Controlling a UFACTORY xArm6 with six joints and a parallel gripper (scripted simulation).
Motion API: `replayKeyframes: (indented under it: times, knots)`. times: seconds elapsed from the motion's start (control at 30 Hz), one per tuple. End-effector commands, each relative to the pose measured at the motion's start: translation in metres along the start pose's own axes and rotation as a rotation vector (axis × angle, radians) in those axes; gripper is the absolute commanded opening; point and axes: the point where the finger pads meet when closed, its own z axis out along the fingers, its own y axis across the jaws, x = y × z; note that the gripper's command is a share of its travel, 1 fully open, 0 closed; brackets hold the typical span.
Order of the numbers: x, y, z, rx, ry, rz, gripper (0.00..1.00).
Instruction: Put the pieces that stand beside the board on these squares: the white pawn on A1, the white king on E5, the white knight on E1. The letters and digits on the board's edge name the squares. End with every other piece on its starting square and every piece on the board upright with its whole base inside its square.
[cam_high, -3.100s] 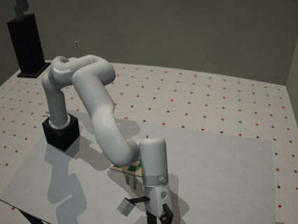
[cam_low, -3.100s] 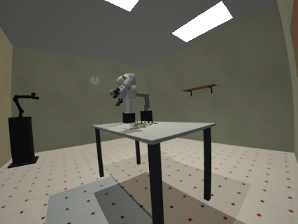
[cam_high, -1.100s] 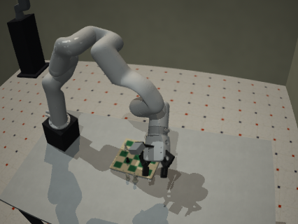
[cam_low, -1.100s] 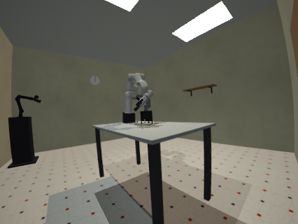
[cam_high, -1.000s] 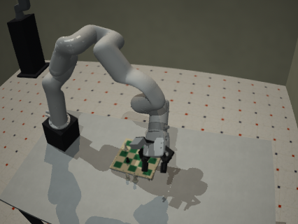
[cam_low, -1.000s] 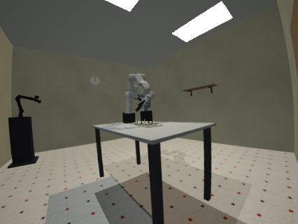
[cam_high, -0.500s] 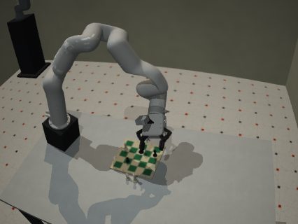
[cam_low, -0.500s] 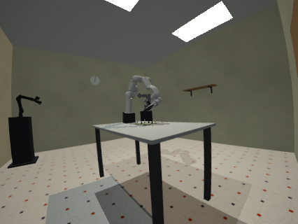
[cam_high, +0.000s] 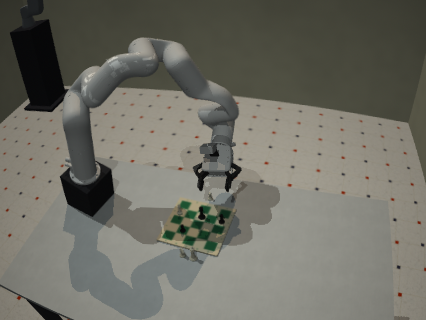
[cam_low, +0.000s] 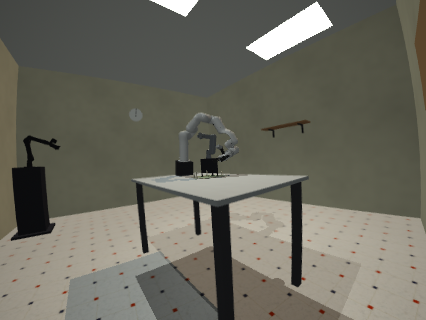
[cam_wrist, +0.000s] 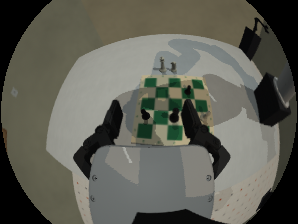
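Fingers spread to their widest on my claw (cam_high: 217, 186); nothing sits between them and they touch nothing; I hang above the far edge of the board (cam_high: 198, 227). Left to right on the board stand three black pieces (cam_high: 202, 212); just off its near edge two pale pieces (cam_high: 189, 255) stand on the table (cam_high: 310, 260); which they are I cannot tell.

I count one board (cam_high: 197, 227) below me, three black pieces (cam_high: 202, 213) on it, and two pale pieces (cam_high: 188, 255) standing together off its edge at six o'clock in the top view.
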Motion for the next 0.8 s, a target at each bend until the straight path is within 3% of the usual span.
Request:
replayKeyframes:
  times: [0.0,0.03,0.1,0.13,0.27,0.37,0.77]
  knots:
    - [-0.024,0.011,-0.042,-0.003,0.055,-0.066,1.00]
    - [-0.036,0.019,-0.063,0.001,0.078,-0.104,1.00]
    - [-0.036,0.019,-0.063,0.001,0.078,-0.104,1.00]
    - [-0.047,0.025,-0.082,0.006,0.098,-0.136,1.00]
    - [-0.047,0.025,-0.082,0.006,0.098,-0.136,1.00]
    - [-0.065,0.037,-0.112,0.012,0.132,-0.191,1.00]
    - [-0.089,0.052,-0.152,0.022,0.176,-0.262,1.00]
